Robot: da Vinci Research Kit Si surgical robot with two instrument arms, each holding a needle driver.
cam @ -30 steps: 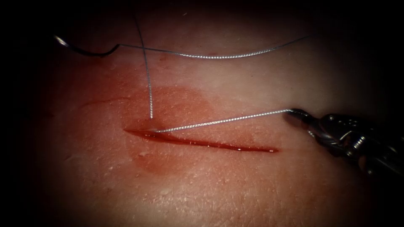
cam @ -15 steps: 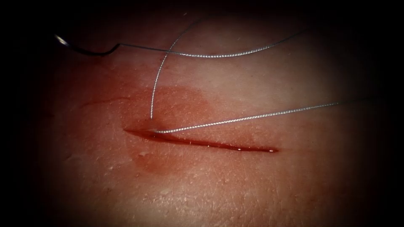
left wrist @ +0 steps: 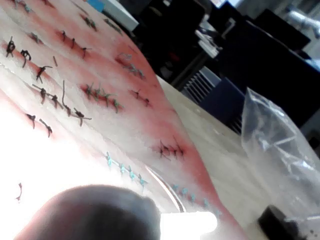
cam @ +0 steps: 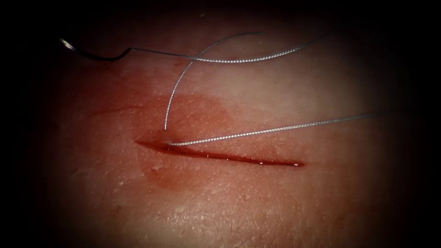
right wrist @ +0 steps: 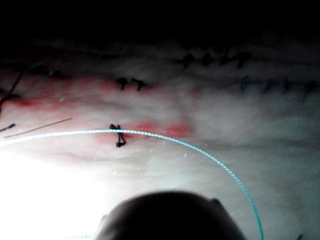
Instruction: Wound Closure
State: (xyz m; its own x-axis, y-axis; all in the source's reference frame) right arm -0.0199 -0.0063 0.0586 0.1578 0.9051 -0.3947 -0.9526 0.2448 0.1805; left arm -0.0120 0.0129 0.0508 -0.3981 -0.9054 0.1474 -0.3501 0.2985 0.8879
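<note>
Red fluid [cam: 183, 115] stains your tissue [cam: 275, 206] around the cut [cam: 220, 157]. Neither gripper is in your endoscope view, so I cannot tell what either holds. Your needle [cam: 92, 54] lies on the tissue, out of it, up and left of the cut. Thread [cam: 275, 129] leaves the cut's left end rightward.

Pale pink pork-belly tissue [cam: 285, 202], fine creased grain; red stain ringing the cut's left end. Cut [cam: 220, 156]: dark glossy red line. Silver-grey twisted thread [cam: 275, 129], beaded sheen. Dark steel curved needle [cam: 92, 54]. Right wrist view: thread [right wrist: 210, 157] teal; black knotted stitches [right wrist: 118, 135].
</note>
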